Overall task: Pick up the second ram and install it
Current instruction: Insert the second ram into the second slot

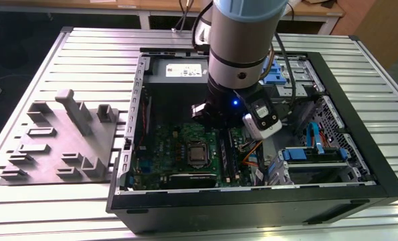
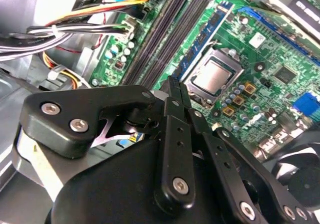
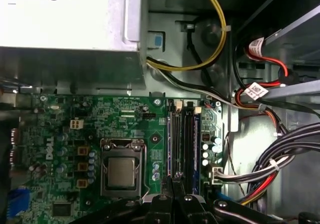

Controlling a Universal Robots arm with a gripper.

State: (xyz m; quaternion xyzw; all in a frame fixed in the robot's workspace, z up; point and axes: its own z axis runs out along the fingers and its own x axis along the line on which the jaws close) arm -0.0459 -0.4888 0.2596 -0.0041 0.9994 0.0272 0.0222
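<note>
Slatted metal table point(image 1: 85, 50) is carrying an open computer case point(image 1: 239, 206). The second ram point(image 2: 173, 83) is sitting edge-on, apparently seated in the memory slots, the closed-up gripper point(image 3: 173, 186) empty and hovering just above. Risk: the empty gripper descending skewed to the slots, jamming or scraping the motherboard point(image 3: 60, 134).
</note>
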